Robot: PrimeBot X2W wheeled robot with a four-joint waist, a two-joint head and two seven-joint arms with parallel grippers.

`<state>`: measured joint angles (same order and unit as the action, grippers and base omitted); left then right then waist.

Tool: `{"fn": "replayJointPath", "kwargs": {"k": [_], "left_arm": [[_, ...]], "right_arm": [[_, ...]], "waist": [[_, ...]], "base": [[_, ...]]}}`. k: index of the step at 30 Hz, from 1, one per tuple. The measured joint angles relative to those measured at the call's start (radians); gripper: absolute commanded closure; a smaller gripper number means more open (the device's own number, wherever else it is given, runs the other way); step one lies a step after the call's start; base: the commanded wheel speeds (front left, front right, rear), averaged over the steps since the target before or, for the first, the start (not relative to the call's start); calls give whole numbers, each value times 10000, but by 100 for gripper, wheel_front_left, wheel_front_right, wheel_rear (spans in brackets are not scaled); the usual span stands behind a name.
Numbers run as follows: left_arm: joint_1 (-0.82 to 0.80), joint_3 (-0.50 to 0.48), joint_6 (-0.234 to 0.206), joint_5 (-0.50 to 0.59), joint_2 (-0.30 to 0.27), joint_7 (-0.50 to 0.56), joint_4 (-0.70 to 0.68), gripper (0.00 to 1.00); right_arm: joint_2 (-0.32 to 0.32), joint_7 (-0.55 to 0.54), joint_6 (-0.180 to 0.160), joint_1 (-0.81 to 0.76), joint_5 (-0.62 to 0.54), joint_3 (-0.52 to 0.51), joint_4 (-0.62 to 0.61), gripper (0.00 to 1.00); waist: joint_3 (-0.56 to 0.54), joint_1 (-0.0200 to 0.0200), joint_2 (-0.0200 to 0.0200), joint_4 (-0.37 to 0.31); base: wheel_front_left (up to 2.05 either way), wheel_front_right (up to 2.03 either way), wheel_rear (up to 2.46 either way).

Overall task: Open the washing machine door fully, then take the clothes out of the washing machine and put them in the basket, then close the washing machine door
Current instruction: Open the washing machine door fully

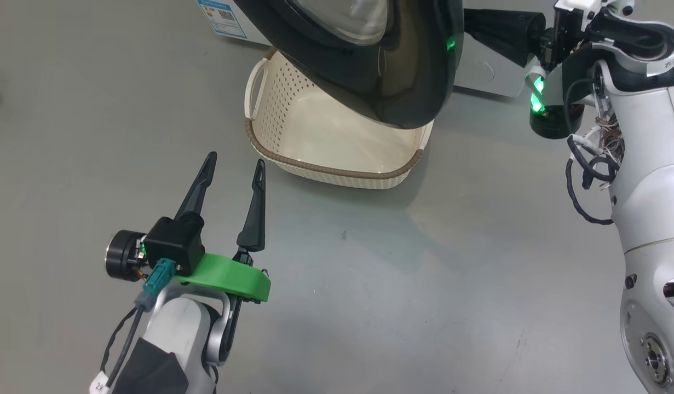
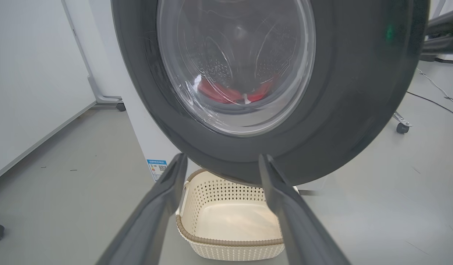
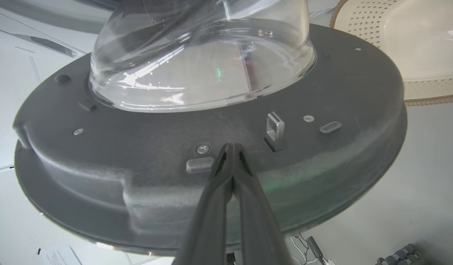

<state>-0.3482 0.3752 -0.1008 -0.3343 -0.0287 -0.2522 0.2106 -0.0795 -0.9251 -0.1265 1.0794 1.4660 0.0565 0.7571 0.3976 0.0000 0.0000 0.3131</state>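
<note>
In my head view the washing machine door (image 1: 380,82) hangs at the top middle, over the back of the basket (image 1: 337,167). My left gripper (image 1: 236,158) sits lower left, near the basket's front corner but apart. In the right wrist view my right gripper (image 3: 233,147) is right up against the door, just left of its latch (image 3: 275,129). In the left wrist view the clothes (image 2: 230,94) lie low inside the washing machine (image 2: 141,136), behind the door.

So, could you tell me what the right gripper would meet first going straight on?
The washing machine door: the right gripper, shut, points at its dark inner rim and seems nearly touching it.
</note>
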Motion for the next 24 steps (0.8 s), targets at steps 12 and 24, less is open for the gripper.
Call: {"fn": "replayJointPath", "kwargs": {"k": [12,24], "left_arm": [[213,40,0,2,-2,0,6,0],[229,132,0,2,-2,0,-25,0]], "right_arm": [[2,-173,-58,-307,1429,955,54,100],[8,-197,-58,-690,2880,2307,-263,100]], "waist": [[-212,0,0,143],[-238,0,0,239]], "base": [[0,0,0],[0,0,0]]}}
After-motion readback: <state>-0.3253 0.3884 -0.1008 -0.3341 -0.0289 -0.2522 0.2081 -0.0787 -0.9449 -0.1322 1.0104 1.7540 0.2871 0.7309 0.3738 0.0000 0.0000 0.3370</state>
